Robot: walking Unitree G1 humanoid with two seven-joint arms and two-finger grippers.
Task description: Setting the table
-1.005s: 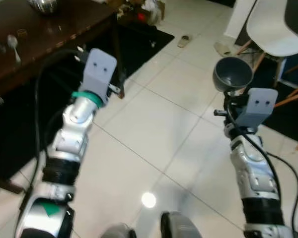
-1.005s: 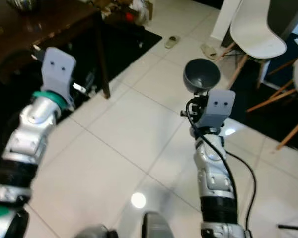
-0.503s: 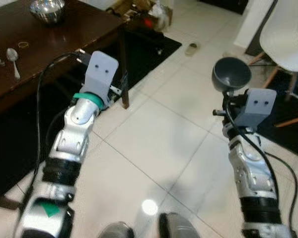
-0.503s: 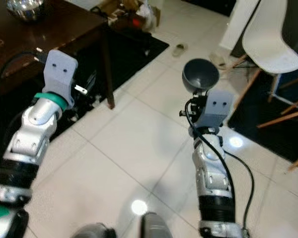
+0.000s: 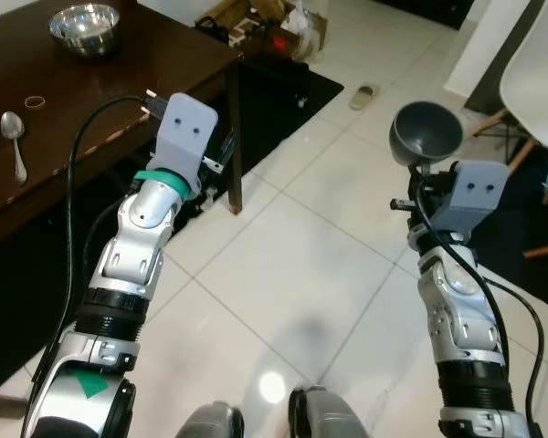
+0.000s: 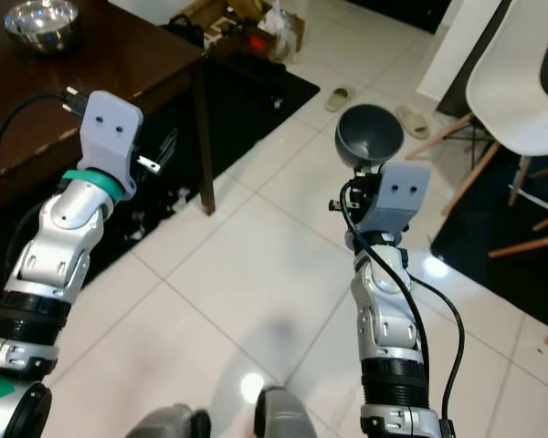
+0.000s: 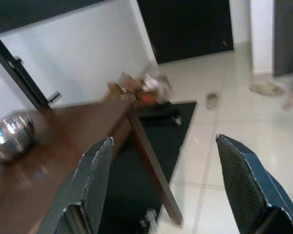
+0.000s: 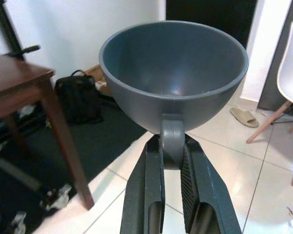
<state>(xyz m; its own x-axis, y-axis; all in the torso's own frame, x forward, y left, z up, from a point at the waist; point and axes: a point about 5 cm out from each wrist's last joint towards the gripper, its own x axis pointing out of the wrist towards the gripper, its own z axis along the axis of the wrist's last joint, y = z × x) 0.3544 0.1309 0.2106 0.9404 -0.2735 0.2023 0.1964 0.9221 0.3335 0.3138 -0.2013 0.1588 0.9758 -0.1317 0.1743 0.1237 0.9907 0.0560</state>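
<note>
My right gripper (image 8: 171,151) is shut on the short handle of a grey bowl (image 8: 173,73), which it holds upright above the tiled floor; the grey bowl (image 5: 426,133) is empty. My left gripper (image 7: 161,195) is open and holds nothing, raised beside the corner of a dark wooden table (image 5: 119,91). On that table lie a steel bowl (image 5: 85,27), a spoon (image 5: 13,137) and a small ring (image 5: 35,101). In the left wrist view the steel bowl (image 7: 10,134) sits at the left edge.
A white chair (image 6: 521,87) with wooden legs stands to the right on a dark rug. Slippers (image 5: 363,93) lie on the white tiles ahead. A black mat (image 5: 283,82), boxes and a bag sit past the table's leg (image 5: 234,151).
The camera has shifted, so more of the table top, with the steel bowl and spoon, has come into view. Both arms keep their pose; the grey bowl stays held.
</note>
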